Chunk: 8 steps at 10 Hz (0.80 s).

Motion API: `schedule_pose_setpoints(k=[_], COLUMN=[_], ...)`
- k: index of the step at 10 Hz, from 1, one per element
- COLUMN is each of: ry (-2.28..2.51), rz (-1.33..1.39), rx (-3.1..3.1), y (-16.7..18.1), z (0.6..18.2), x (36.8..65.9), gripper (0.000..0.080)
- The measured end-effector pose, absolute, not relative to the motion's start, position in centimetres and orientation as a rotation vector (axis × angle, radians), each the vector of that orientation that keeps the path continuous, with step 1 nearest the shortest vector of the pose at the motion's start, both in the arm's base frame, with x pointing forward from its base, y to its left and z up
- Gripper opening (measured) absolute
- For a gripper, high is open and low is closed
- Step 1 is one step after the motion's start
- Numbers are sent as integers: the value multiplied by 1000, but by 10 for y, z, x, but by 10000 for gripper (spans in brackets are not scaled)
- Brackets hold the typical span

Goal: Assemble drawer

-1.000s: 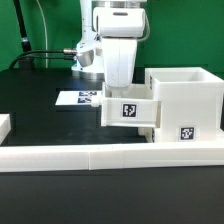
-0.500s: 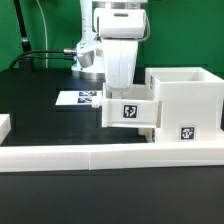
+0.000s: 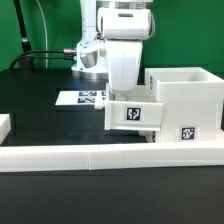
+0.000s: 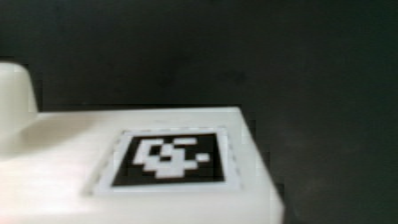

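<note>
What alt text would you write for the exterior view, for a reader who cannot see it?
A white robot arm reaches down into a small white tray with a square tag, right beside a large open white box on a black table. A low white wall runs along the front, and a sheet of printed tags lies behind.

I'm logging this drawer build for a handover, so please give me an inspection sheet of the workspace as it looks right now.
Surface: black table, bounded in front by the low white border wall.
Job's things: white housing at the exterior view's right; tagged tray touching its side, under the arm.
Clutter: another white part at the exterior view's left edge; marker board flat on the table.
Grippers: gripper low over the tray; fingers closed on the tray.
Cables: black cable behind the arm.
Surroundings: green backdrop.
</note>
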State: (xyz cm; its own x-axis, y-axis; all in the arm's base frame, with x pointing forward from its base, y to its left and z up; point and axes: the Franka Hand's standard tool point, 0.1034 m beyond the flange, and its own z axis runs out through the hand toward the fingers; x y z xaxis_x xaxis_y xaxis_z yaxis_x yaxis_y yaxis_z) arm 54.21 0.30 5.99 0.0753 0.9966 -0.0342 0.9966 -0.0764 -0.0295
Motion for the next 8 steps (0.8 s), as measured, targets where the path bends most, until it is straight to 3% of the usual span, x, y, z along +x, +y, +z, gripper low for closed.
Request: schedule_pose_setpoints(k=[8], ry=[2145], rz=[-70], rx=[2293], y=[4], z=[59], x=[538], gripper=[42])
